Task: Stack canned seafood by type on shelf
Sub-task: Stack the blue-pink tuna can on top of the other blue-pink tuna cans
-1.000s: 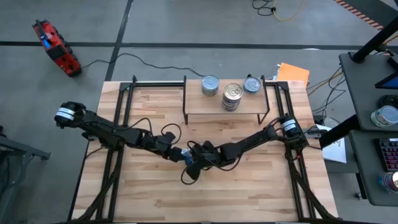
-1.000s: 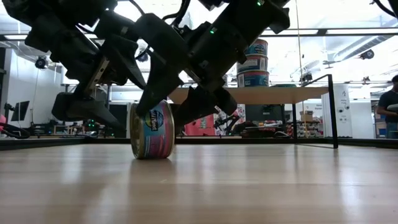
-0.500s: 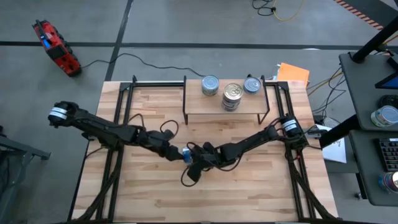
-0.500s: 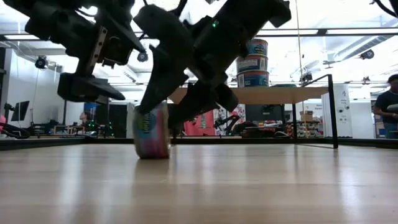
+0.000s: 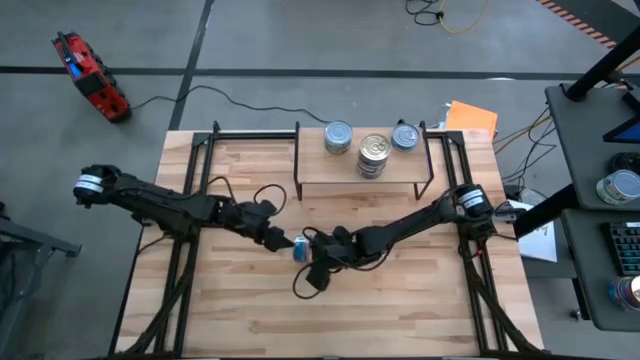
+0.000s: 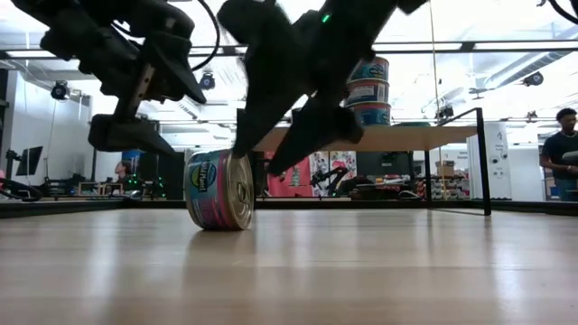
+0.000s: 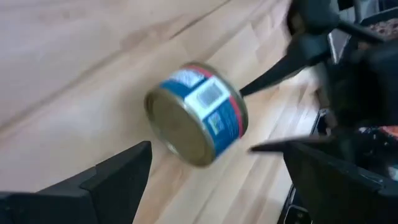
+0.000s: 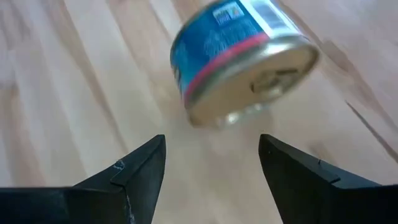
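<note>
A blue-labelled tin of canned seafood [image 5: 299,248] lies on its curved side on the tabletop, mid-table, its metal end showing [image 6: 219,190] [image 7: 198,115] [image 8: 241,59]. My left gripper [image 5: 277,240] [image 7: 211,158] stands open just left of it, raised. My right gripper [image 5: 313,250] [image 8: 210,140] hangs open just above and right of it, its fingers [image 6: 312,135] slanting down; the tin lies beyond their tips. The shelf [image 5: 362,170] [image 6: 397,137] at the far edge carries tins in three spots [image 5: 338,137] [image 5: 373,155] [image 5: 405,135].
Black frame rails [image 5: 195,170] run along the table's left and right sides. My right arm's black cable [image 5: 305,285] loops in the air near my right gripper. An orange sheet [image 5: 470,118] lies past the far right corner. A person [image 6: 564,153] stands in the room beyond.
My left gripper has drawn up a little from the tin. My right gripper has closed a little. The tin, which stood between the right fingers, has turned about on the table and now shows its metal end to the low view.
</note>
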{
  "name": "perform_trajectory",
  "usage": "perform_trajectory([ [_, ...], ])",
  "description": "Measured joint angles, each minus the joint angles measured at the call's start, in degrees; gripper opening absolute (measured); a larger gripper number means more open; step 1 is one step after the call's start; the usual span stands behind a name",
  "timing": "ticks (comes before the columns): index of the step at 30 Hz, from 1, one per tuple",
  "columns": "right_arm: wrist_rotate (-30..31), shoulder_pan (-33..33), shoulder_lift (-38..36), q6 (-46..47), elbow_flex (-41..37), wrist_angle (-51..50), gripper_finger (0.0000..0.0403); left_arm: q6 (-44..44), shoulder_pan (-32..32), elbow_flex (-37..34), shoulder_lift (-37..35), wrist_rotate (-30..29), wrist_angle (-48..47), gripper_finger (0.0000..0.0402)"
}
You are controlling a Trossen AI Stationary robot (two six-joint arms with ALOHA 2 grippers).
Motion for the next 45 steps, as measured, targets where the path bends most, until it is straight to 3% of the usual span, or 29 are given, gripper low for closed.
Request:
perform_trajectory([
  [6,-3.6,0.0,-6.0,-2.3,0.3,-15.1,0.0227,-0.5,-3.9,0.0,-1.5,-0.4,0.8,0.0349],
  [11,-3.0,-1.1,-10.1,-6.4,0.2,-24.8,0.0209,-6.7,-9.3,2.2,-0.2,-8.9,0.6,0.0349],
  [15,-3.0,-2.0,-13.0,-11.2,-0.7,-25.4,0.0196,-11.9,-11.1,9.0,4.3,-16.6,-8.0,0.0349],
  [21,-3.3,-2.6,-18.2,-16.3,-0.8,-30.0,0.0184,-16.0,-11.1,21.7,15.3,-17.6,-25.8,0.0349],
  [32,0.1,-2.9,-28.2,-18.6,-2.9,-30.8,0.0181,-17.5,-10.7,33.0,29.8,-18.5,-29.7,0.0349],
  [41,0.1,-2.9,-29.9,-18.6,-5.4,-30.5,0.0174,-18.2,-10.7,34.6,33.3,-21.0,-30.1,0.0345],
  [45,0.0,-2.9,-29.9,-18.4,-6.3,-30.5,0.0169,-19.0,-10.7,33.6,33.3,-20.8,-30.2,0.0307],
])
